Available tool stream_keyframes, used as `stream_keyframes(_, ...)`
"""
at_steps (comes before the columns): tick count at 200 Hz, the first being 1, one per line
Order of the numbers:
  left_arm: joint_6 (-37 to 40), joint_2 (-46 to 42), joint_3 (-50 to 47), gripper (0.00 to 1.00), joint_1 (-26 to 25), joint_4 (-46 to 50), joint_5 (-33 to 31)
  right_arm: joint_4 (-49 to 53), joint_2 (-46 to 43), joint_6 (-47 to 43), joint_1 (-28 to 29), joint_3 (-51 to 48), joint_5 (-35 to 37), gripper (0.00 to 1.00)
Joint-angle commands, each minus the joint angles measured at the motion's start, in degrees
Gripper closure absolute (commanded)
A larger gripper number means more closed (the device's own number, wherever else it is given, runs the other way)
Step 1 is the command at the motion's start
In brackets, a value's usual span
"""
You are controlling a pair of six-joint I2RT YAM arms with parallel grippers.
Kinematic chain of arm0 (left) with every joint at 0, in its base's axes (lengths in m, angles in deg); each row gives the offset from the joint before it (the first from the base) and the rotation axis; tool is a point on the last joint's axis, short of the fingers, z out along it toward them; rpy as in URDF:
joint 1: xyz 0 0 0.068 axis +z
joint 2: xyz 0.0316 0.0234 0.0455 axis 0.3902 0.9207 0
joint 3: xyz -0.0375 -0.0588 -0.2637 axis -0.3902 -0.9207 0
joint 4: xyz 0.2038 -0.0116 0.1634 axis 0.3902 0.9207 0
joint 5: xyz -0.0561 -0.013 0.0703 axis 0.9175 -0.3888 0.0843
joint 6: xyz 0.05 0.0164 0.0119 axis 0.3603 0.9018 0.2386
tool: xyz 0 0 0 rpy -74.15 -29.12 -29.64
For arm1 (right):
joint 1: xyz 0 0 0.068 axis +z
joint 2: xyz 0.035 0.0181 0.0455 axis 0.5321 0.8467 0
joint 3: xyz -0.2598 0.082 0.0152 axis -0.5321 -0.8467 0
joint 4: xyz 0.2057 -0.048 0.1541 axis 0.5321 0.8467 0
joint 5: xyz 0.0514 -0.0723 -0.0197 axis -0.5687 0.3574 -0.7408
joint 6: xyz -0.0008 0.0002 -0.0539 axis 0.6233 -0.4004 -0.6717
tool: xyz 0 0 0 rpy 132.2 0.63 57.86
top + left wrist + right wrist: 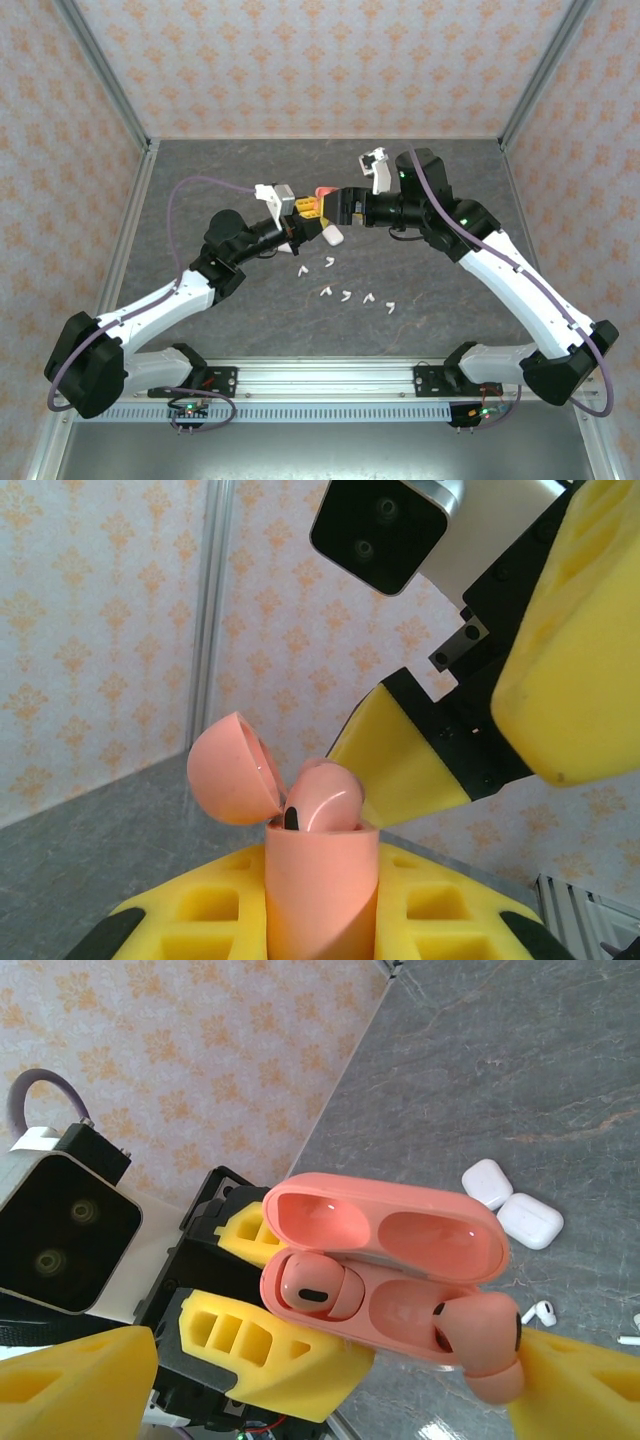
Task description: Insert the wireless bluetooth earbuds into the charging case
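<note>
My left gripper [320, 915] is shut on a salmon-pink charging case [320, 880], held up with its lid [230, 770] swung open. One pink earbud [312, 1285] sits in the case's left well. A second pink earbud [480, 1345] lies tilted over the right well and sticks out above the rim, touching one yellow finger [580, 1390] of my right gripper [330, 1380]. That gripper's jaws stand wide apart, open, around the case's top [322, 192]. Several white earbuds [346, 296] lie on the table in front of both grippers.
A white case [332, 236] lies on the grey table [450, 180] under the grippers; the right wrist view shows two such white cases [487, 1182] side by side. Patterned walls close in the back and both sides.
</note>
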Motion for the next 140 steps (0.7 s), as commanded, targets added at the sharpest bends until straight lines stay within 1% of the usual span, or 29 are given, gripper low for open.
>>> stream_keyframes(1,1.05,0.26,1.1,1.0,-0.7,-0.81,-1.27,0.9,0.01,-1.27,0.19,2.21,-1.05,0.12)
stream_keyframes(140,2.11,0.75,1.13,1.0,-1.37,0.7,-1.1,3.85,0.8,-2.73,0.87,4.45,-0.62,0.12)
